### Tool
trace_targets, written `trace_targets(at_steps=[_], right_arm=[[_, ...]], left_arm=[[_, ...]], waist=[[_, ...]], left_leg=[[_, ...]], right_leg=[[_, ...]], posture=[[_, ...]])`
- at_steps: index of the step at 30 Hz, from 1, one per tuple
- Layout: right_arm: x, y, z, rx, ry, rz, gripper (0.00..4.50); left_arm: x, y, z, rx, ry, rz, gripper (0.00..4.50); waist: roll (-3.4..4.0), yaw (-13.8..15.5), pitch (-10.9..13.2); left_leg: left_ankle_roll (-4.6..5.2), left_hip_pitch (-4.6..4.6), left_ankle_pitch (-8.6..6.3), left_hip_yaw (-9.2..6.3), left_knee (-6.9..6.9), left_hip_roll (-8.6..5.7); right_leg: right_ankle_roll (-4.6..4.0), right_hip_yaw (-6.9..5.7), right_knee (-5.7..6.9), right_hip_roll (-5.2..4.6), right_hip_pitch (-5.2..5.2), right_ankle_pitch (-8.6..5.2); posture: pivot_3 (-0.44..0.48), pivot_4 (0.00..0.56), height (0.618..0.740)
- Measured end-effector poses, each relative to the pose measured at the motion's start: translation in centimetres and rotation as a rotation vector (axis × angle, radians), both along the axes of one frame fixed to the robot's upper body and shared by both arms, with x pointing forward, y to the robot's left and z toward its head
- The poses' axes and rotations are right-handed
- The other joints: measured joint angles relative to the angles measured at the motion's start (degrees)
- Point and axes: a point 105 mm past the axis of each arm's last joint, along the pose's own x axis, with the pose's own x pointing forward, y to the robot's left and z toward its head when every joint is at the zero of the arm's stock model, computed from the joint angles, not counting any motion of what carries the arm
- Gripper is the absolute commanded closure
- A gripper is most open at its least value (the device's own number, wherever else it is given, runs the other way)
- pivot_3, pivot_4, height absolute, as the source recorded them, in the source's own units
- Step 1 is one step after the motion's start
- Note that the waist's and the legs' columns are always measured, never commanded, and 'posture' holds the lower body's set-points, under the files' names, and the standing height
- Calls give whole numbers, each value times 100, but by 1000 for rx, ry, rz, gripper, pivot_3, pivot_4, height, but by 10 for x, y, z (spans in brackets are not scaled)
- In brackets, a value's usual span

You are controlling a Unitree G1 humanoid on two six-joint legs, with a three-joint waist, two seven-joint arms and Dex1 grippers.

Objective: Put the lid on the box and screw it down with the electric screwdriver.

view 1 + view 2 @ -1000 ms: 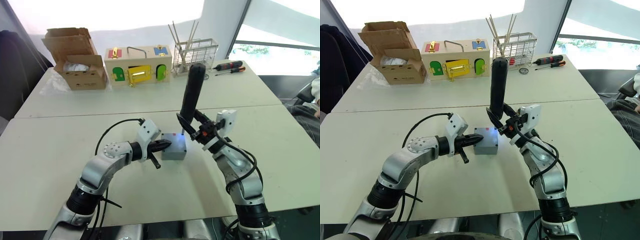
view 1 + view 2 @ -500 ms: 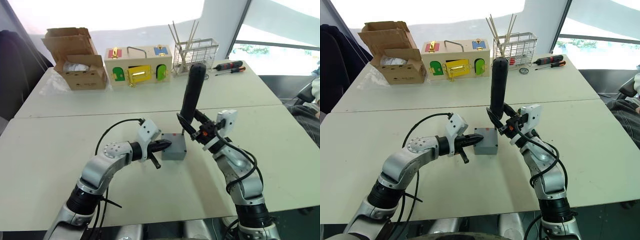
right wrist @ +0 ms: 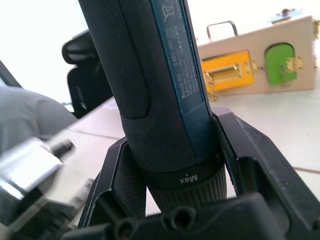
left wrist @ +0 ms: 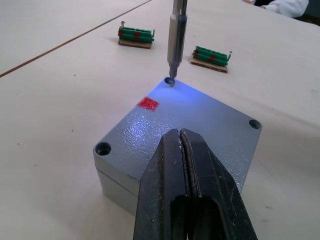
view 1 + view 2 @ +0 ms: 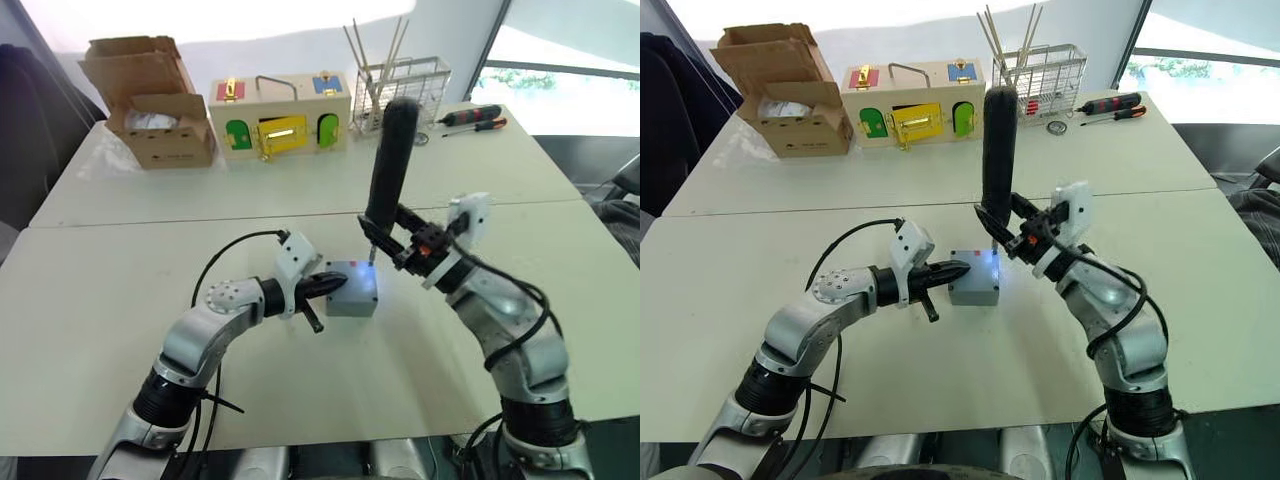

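One bit-tipped electric screwdriver (image 5: 388, 160) at lid (image 4: 180, 127) corner

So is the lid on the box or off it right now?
On: the lid sits flush atop the box, with the screwdriver bit in a corner hole.

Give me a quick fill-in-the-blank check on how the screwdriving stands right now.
1. The bit of the electric screwdriver stands in a ____ hole of the lid.
2. The right gripper is shut on the ____.
3. The left gripper, its fingers shut, rests against the grey ____.
4. The patch on the lid is ____.

Missing words: corner; electric screwdriver; box; red
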Motion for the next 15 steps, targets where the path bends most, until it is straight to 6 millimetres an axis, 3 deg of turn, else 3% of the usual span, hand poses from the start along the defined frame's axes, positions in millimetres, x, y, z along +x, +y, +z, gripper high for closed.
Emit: trace_targets(at_steps=[2,5,11,13,15], right_arm=[[-2,-4,21,21,-39,12,2725],[-1,-11,37,61,-30,19,2725],[18,-31,26,87,139,-96,2725],[29,-50,25,31,204,-166,2725],[38,-90,31,-59,266,-293,2725]], left_arm=[[0,-1,2,-8,-7,-2,4500],[3,4,6,-40,5,16,4500],[7,13,13,-84,11,45,4500],[9,12,21,-113,1,35,4500],[9,12,32,-109,-22,4,4500]], waist=[[-6,3,21],[-14,2,59],[-7,-8,91],[3,3,127],[16,88,148]], left_leg=[[-1,-1,0,0,-4,-1],[1,-7,-1,1,-4,-2],[-42,-92,26,6,14,-4],[-42,-104,28,13,20,-8],[-41,-113,28,12,27,-10]], right_leg=[[-1,-1,-3,-1,0,0],[-1,-1,-6,-2,-4,0],[-5,1,12,-3,-94,5],[-10,2,11,-6,-101,10],[-10,-1,7,-7,-102,10]], posture=[[0,150,734],[0,150,734],[0,150,734],[0,150,734],[0,150,734]])
